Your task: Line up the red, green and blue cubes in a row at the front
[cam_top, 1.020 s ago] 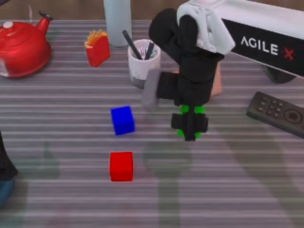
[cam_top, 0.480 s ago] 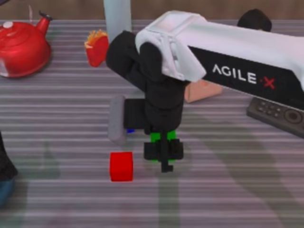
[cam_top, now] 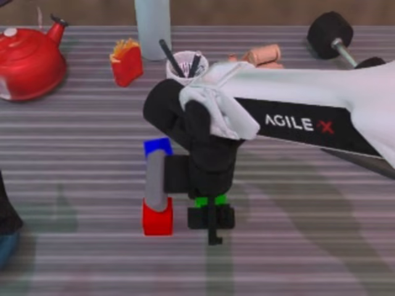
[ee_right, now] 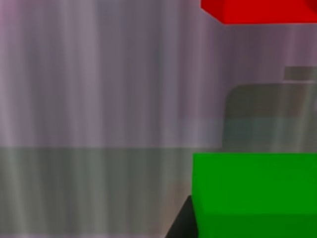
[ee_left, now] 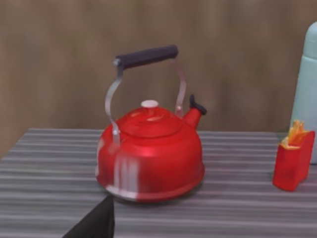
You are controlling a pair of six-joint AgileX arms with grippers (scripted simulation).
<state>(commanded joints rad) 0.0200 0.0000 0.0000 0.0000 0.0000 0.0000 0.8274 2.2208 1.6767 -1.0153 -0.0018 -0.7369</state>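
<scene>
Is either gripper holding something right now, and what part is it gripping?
The right gripper holds the green cube, fingers on its opposite sides, beside the red cube. The left gripper is only partly in view.

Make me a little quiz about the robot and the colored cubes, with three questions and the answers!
1. True or false: the right gripper is shut on the green cube.
2. Which cube lies just left of the green one in the top view? A) blue B) red C) none
3. Fill in: the blue cube sits farther back than the red cube, partly hidden by the right ____.

Key: 1 true. 2 B. 3 arm. The left arm is parked at the table's left edge, its wrist camera facing the red kettle.
</scene>
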